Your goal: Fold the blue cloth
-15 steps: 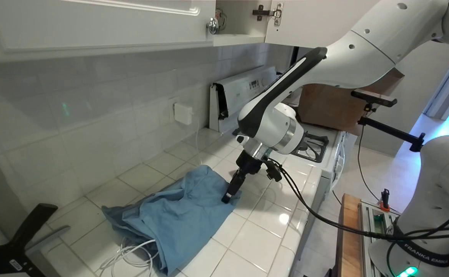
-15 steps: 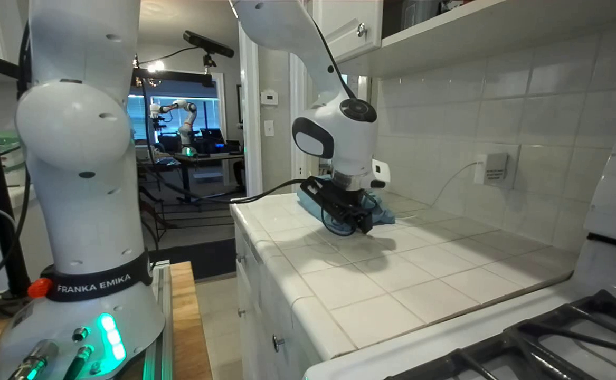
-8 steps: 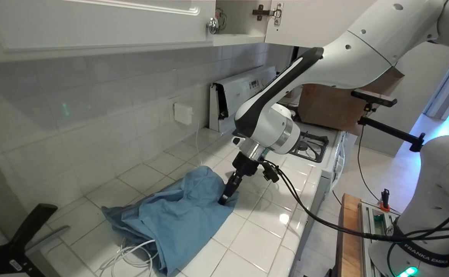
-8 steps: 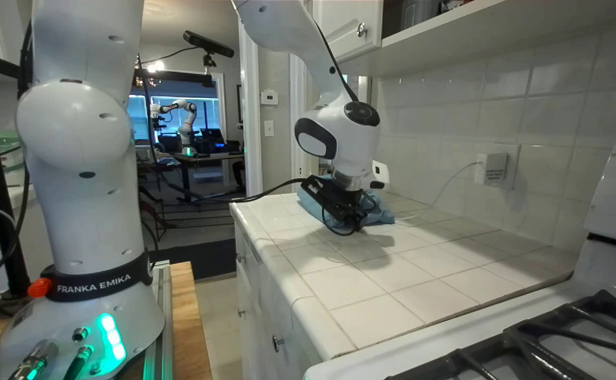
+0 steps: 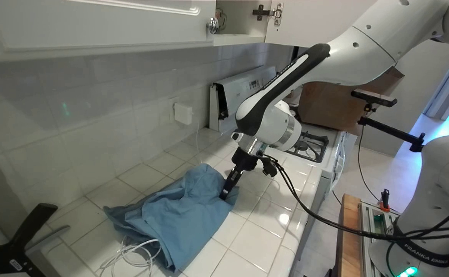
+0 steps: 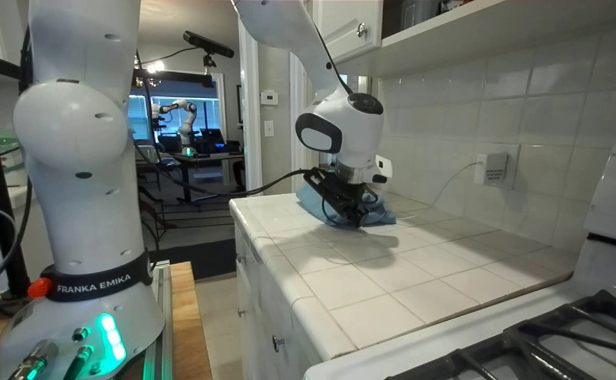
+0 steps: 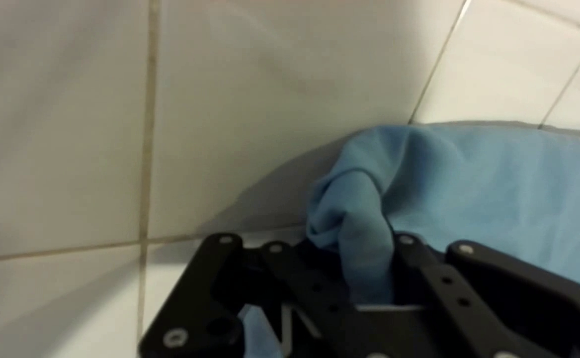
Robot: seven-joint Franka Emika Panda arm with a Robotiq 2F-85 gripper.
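The blue cloth (image 5: 186, 219) lies rumpled on the white tiled counter in an exterior view, spread out below the wall. In an exterior view, most of the cloth (image 6: 310, 200) is hidden behind my gripper (image 6: 358, 220). At the cloth's edge nearest the stove, my gripper (image 5: 223, 196) points down at a tilt. From the wrist, a bunched fold of the cloth (image 7: 364, 219) rises between the black fingers of my gripper (image 7: 352, 253), which are shut on it. The rest of the cloth spreads to the right there.
A coil of white cable (image 5: 132, 257) lies against the cloth's near edge. A black-handled tool (image 5: 24, 242) stands at the lower left. Cabinets (image 5: 93, 30) overhang the counter, and a stove grate (image 6: 550, 338) adjoins it. A plug box (image 5: 183, 113) sits on the wall.
My gripper's fingers have drawn together on the cloth's edge. The gripper has shifted slightly, and the cloth's far left corner has slid slightly towards it.
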